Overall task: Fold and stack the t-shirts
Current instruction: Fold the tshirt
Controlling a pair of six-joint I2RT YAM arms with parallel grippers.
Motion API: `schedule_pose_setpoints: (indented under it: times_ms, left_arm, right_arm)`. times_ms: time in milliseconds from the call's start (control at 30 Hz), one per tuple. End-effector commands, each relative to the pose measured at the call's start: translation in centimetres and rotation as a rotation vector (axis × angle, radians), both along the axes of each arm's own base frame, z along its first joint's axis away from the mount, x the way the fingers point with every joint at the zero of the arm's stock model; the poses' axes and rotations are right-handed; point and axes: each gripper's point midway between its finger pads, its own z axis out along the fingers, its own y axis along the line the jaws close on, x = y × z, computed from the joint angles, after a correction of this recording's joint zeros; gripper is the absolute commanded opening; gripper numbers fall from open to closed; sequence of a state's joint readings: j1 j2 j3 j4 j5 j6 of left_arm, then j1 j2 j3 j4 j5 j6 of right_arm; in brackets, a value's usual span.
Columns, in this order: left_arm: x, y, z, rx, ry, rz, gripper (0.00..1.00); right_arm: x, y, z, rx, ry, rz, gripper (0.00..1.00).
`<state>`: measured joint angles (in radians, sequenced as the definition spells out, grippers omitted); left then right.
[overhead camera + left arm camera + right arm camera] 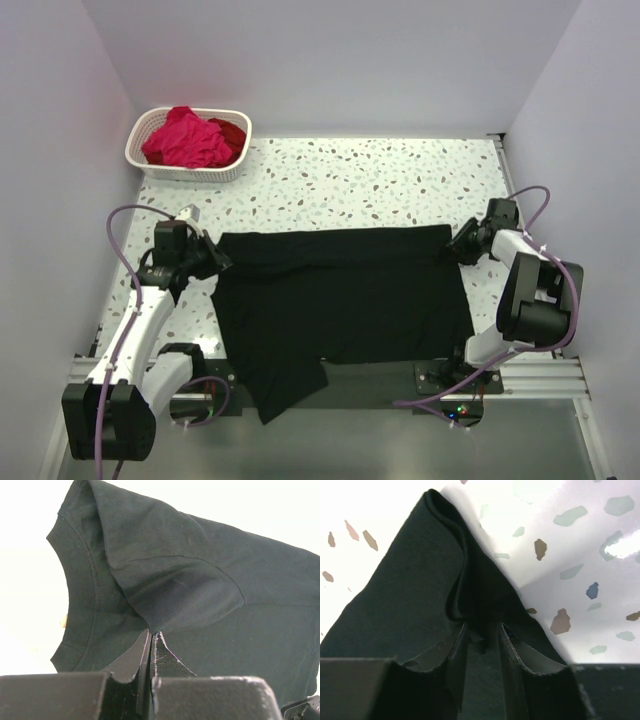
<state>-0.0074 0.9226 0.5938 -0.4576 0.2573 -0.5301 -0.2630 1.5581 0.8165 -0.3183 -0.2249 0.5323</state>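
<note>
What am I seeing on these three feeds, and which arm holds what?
Two robot arms sit at a speckled table. One camera looks down on both; the other two look along each wrist's fingers. A black t-shirt lies spread out on the table. A pink shirt and a red shirt sit in the white basket, far left. The left gripper is shut on the black t-shirt near a sleeve. On the right gripper, the fingers stand slightly apart around a fold at the other end; grip unclear.

Likely a lab test cell: bare white walls around a speckled table with aluminium rails.
</note>
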Motion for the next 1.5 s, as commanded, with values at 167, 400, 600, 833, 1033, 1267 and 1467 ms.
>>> schedule_pose_setpoints:
  times_ms: [167,400,600,833,1033,1267,1467]
  left_arm:
    - [0.7,0.1,0.6,0.009,-0.044,-0.016,0.00]
    - [0.7,0.0,0.5,0.008,-0.044,-0.017,0.00]
    - [0.7,0.1,0.8,0.011,-0.051,-0.018,0.00]
    - [0.8,0.3,1.3,0.018,-0.057,-0.006,0.00]
    - [0.8,0.6,1.4,0.032,-0.056,0.004,0.00]
    - [0.6,0.7,1.2,0.037,-0.048,0.003,0.00]
    - [0.6,0.7,1.5,0.043,-0.049,0.002,0.00]
  right_arm:
    - [2.7,1.1,2.3,0.069,-0.122,0.033,0.36]
    - [2.5,1.2,1.9,0.074,-0.108,0.033,0.33]
    - [1.6,0.4,2.2,0.021,-0.064,0.023,0.16]
    - [-0.4,-2.3,2.6,-0.130,0.023,-0.050,0.00]
    - [-1.2,-3.7,2.0,-0.195,0.082,-0.076,0.00]
    - [-1.2,-4.5,-0.3,-0.226,0.146,-0.064,0.06]
    - [-0.5,-4.8,-0.1,-0.239,0.137,-0.060,0.06]
